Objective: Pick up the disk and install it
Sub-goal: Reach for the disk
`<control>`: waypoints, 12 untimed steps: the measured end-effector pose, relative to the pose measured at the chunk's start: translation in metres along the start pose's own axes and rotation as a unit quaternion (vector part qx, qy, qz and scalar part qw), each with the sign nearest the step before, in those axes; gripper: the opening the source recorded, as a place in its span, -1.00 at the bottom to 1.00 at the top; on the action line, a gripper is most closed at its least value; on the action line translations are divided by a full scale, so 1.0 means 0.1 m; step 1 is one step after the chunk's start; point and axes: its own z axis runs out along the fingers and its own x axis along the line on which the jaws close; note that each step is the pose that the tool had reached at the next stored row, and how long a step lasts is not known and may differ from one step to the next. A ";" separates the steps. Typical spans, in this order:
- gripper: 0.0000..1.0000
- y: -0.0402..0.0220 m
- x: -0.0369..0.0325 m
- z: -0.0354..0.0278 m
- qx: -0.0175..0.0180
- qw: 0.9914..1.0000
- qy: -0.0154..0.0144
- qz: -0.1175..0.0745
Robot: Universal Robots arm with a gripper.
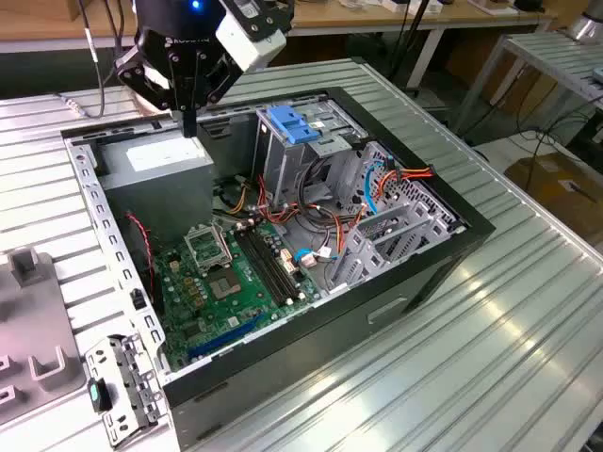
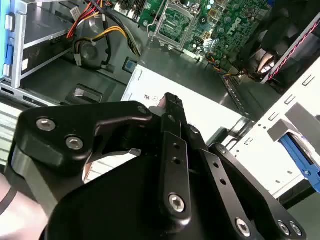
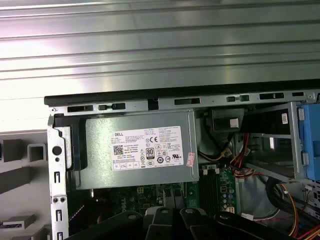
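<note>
My gripper (image 1: 189, 121) hangs over the far left corner of the open computer case (image 1: 443, 247), just above the grey power supply (image 1: 160, 160). Its black fingers (image 2: 171, 117) are pressed together with nothing between them. In the second wrist view a bright blue plastic edge (image 2: 300, 159), which looks like the disk's carrier frame, lies on the pale fixture outside the case wall; the rest of it is cut off. The tall metal drive cage (image 1: 283, 169) with its blue latch (image 1: 291, 123) stands in the middle of the case, to the exterior view's right of the gripper.
The green motherboard (image 1: 236, 278) lies in the case's near half, with orange and red cables (image 1: 396, 174) around the cage. A grey fixture (image 1: 28, 325) and a loose metal bracket (image 1: 121, 391) sit outside the case at the exterior view's left. Ribbed metal table (image 1: 490, 358) surrounds everything.
</note>
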 end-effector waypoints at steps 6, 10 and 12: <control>-0.79 -0.003 0.009 0.000 0.000 1.000 0.000 0.000; -0.79 -0.007 0.064 -0.002 0.000 1.000 0.000 0.000; -0.79 -0.010 0.108 -0.003 0.000 1.000 0.000 0.000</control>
